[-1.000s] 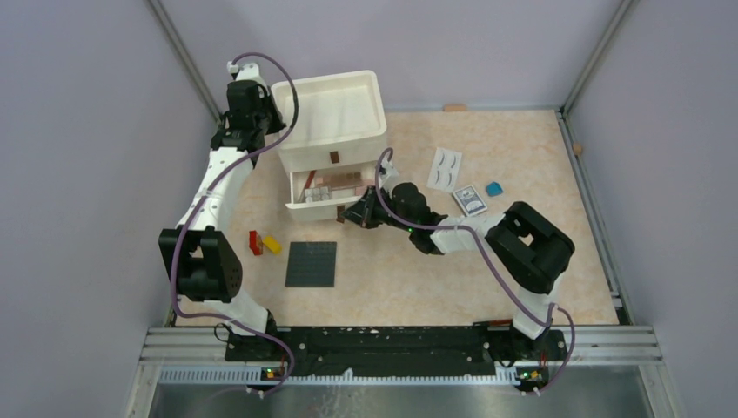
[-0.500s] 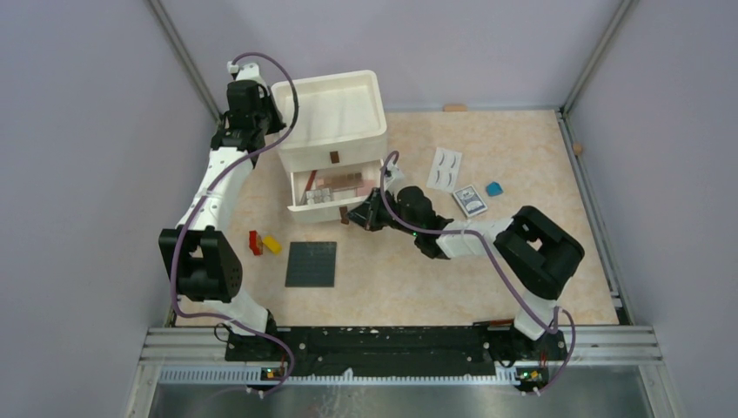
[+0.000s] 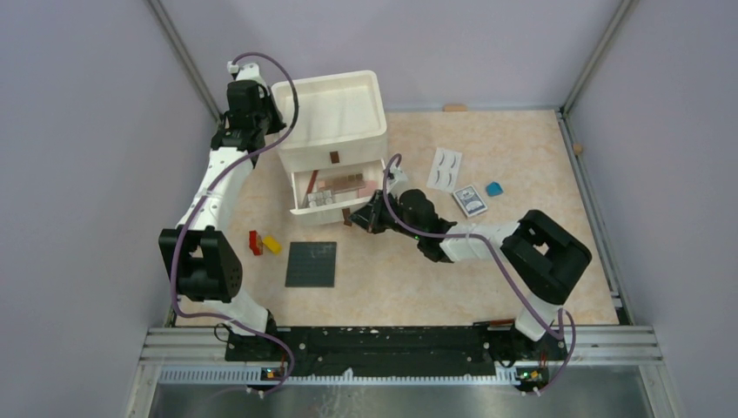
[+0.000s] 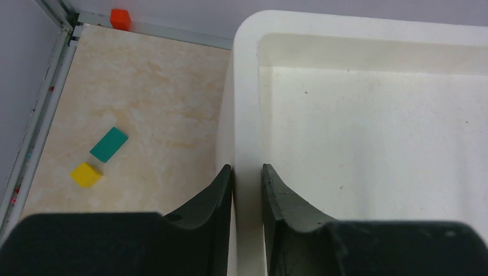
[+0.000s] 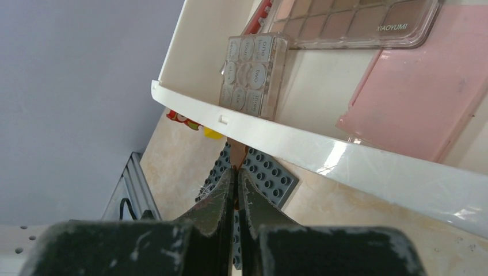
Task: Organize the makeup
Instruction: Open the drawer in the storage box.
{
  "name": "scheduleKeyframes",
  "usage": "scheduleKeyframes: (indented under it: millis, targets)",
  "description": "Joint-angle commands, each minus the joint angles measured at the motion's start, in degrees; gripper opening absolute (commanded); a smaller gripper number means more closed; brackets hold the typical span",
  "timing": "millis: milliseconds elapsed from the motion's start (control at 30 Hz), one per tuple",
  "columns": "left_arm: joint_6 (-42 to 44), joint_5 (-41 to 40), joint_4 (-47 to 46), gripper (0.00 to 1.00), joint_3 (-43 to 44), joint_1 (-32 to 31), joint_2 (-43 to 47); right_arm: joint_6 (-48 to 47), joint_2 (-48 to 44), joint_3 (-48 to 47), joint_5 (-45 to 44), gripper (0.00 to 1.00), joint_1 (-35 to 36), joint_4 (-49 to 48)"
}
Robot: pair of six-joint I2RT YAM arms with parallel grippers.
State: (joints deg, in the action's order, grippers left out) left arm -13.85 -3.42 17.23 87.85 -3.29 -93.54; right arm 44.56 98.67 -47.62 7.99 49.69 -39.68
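Two claws are mine, and both are clenched. From above, my left claw [image 3: 270,117] grips the rim of the white drawer unit [image 3: 335,109] at the back left of the beige marbled table [image 3: 487,279]. My right claw [image 3: 355,218] pinches the brown pull tab [image 3: 346,219] on the open lower drawer [image 3: 326,209]. Most of the makeup lies inside that drawer. The white false-eyelash card [image 3: 446,168] lies flat on the table, off to the right. Lilac walls close the table in.

On my left wrist camera, my fingers [image 4: 216,195] straddle the unit's white wall, pressed to both faces. A teal brick [image 4: 109,144] and a yellow brick [image 4: 86,174] lie on the table beside it.

On my right wrist camera, my fingertips [image 5: 223,184] meet on the tab. Inside the drawer are a brown palette [image 5: 351,20] of tan pans under a clear lid, a pink compact [image 5: 414,103] lying flat just beside it, and a clear case of round pans [image 5: 253,75] lying flat by the drawer front. A dark studded plate [image 5: 270,175] lies on the table below.
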Motion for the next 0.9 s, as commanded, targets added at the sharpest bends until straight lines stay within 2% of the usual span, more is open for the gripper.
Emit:
scheduleKeyframes:
  millis: [0, 133, 367, 733, 800, 867]
  targets:
    - [-0.66, 2.56, 7.29, 0.13, -0.4, -0.4, -1.71, -1.32, -2.6, 0.95, 3.18, 0.0, 2.04, 2.43]
    - [-0.74, 3.02, 7.21, 0.13, -0.47, -0.4, -1.72, -1.13, -1.49, 0.13, 3.33, 0.03, 2.05, 2.41]
    - [-0.83, 3.1, 7.2, 0.13, -0.41, -0.4, -1.58, -2.25, 0.9, -3.82, 3.88, 0.0, 3.86, 3.81]
    - [-0.83, 3.16, 7.2, 0.13, -0.4, -0.4, -1.52, -1.63, 0.83, -2.72, 3.19, 0.0, 4.27, 3.13]
    - [-0.79, 3.02, 7.28, 0.13, -0.41, -0.4, -1.49, -2.1, -0.14, -2.06, 2.01, 0.05, 4.28, 3.94]
    - [-0.74, 2.82, 7.3, 0.14, -0.46, -0.4, -1.32, -3.39, -2.11, -1.23, 0.1, 0.15, 4.34, 5.81]
